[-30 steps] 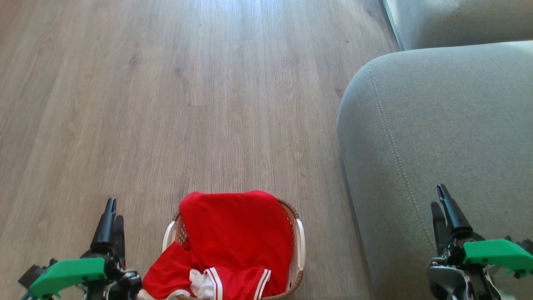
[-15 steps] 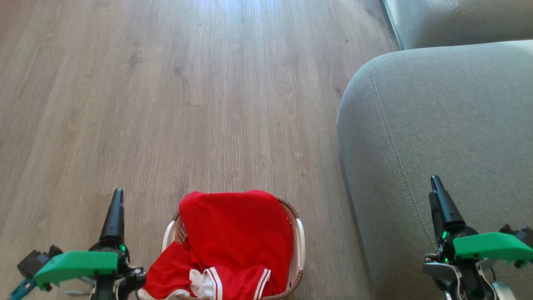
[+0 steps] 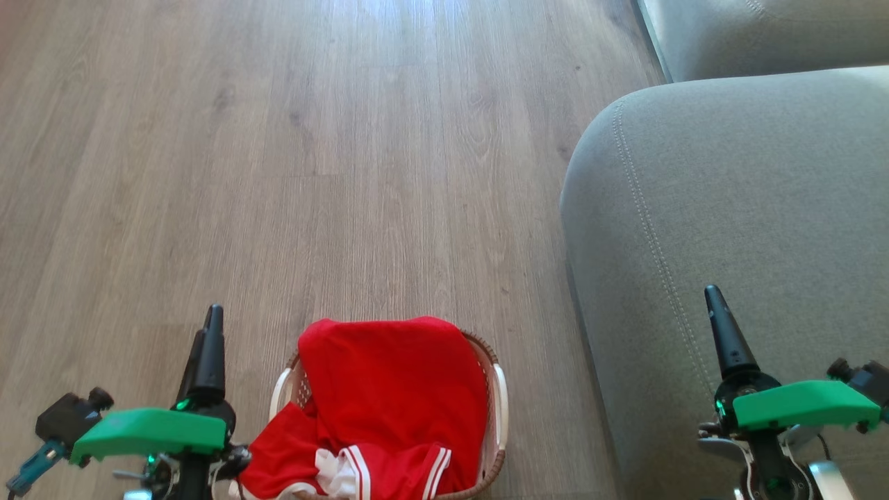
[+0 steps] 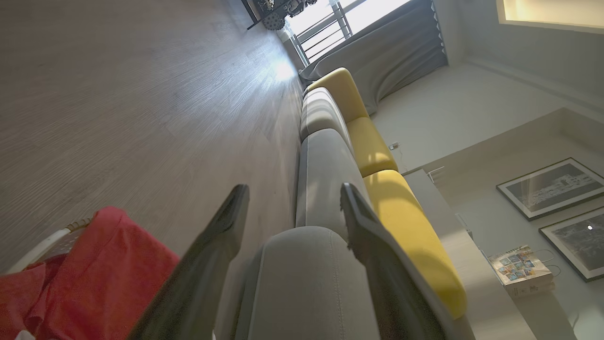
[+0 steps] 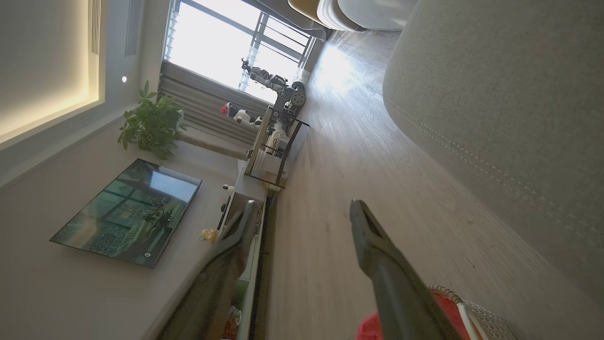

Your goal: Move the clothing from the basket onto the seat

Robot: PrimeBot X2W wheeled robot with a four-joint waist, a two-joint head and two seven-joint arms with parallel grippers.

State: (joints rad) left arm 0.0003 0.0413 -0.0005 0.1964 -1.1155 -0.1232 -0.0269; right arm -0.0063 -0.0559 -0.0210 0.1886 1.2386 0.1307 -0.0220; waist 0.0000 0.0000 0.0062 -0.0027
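While my left claw [image 4: 293, 189] and right claw [image 5: 302, 204] both hang wide and empty, red clothing [image 3: 392, 378] heaped in the cream basket [image 3: 501, 410] between them, basket on wooden floor [image 3: 312, 173], grey seat [image 3: 729, 194] just beside it.

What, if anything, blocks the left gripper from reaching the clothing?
Likely yes, it can reach: the open left gripper hangs beside the basket, nothing between, and the clothing is heaped over its rim.
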